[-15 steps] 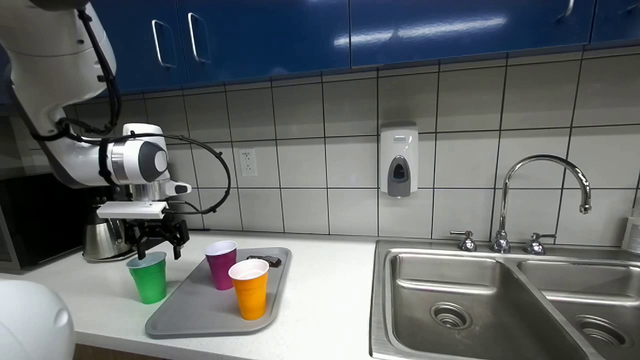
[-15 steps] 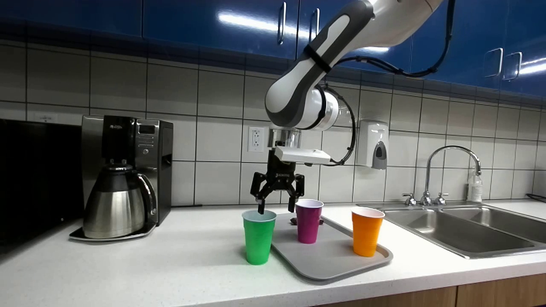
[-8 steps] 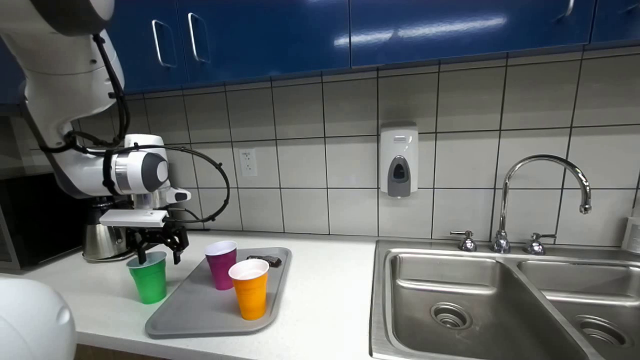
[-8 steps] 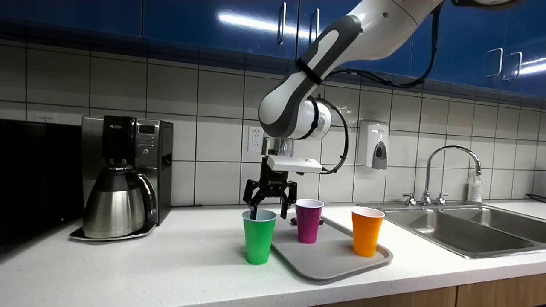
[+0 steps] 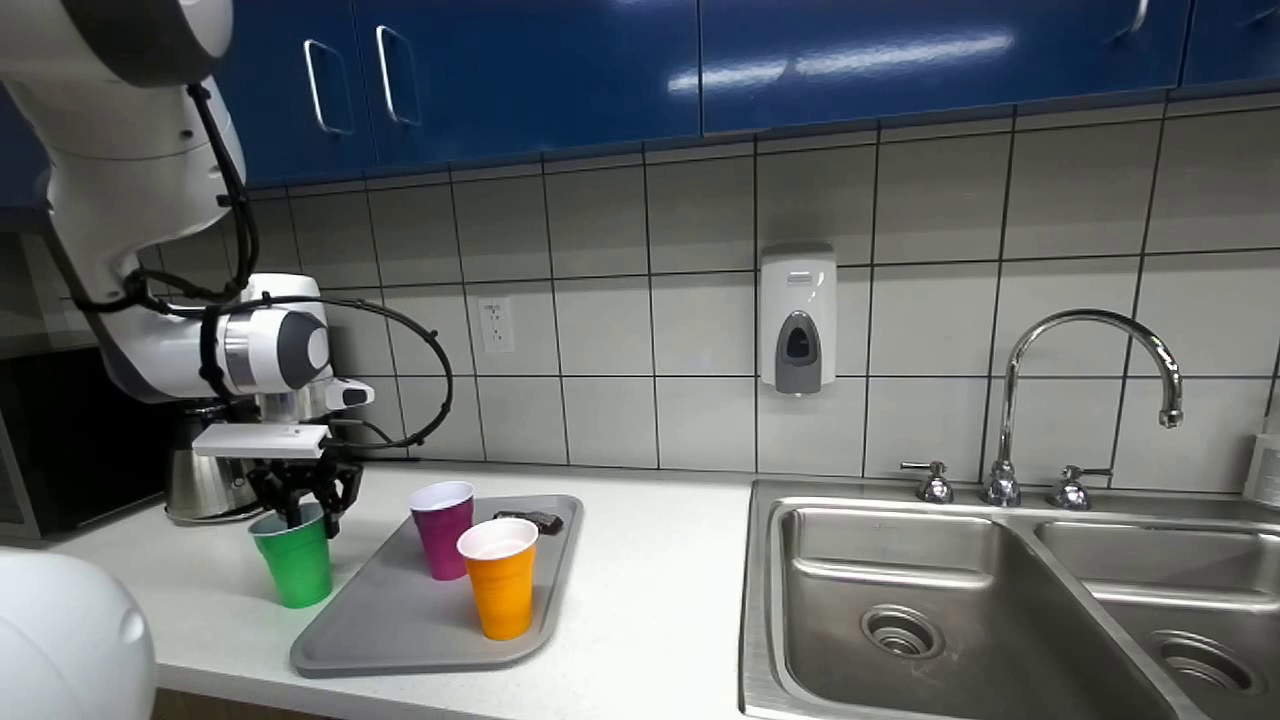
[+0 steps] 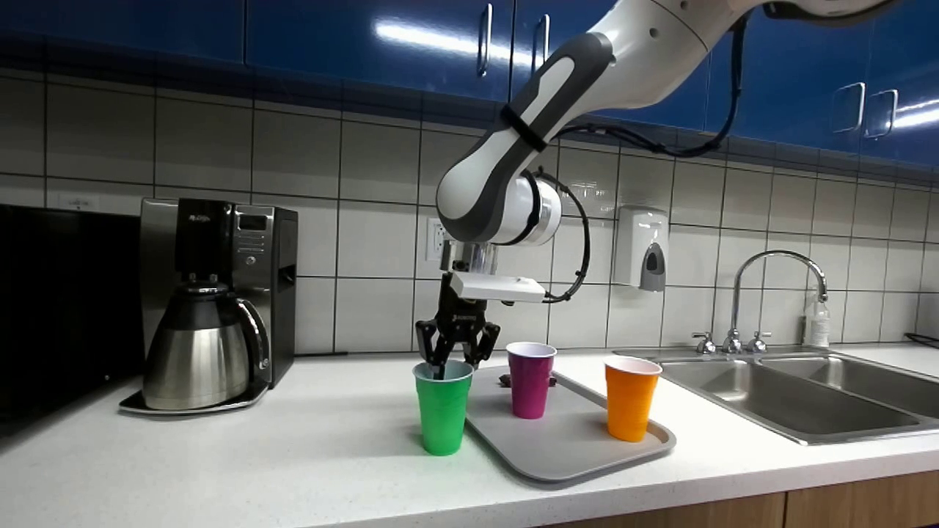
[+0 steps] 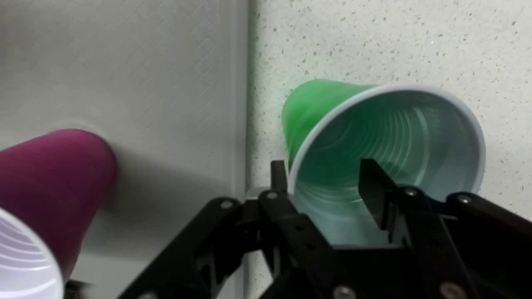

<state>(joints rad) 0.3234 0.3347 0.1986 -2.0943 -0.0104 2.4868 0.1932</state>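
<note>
A green cup (image 6: 441, 414) stands on the white counter beside the grey tray (image 6: 550, 455). My gripper (image 6: 456, 367) is over its rim, pointing down. In the wrist view, one of the fingers (image 7: 279, 172) is outside the green cup (image 7: 309, 99), right against the rim; the opposite finger reaches into the mouth. A gap still shows between the inner finger and the cup wall, so the jaws are part-way open with the rim between them. On the tray are a purple cup (image 6: 530, 385) and an orange cup (image 6: 631, 400), both upright.
A small dark object (image 5: 535, 520) lies on the tray behind the cups. A coffee maker with a steel carafe (image 6: 198, 345) stands at the back. The double sink (image 5: 900, 600) with its faucet (image 5: 1080, 320) is set into the counter past the tray. Blue cabinets (image 6: 381, 51) hang above.
The gripper has come down and one finger has entered the green cup. Its fingers have drawn closer together. The cup's rim has shifted slightly away from the tray.
</note>
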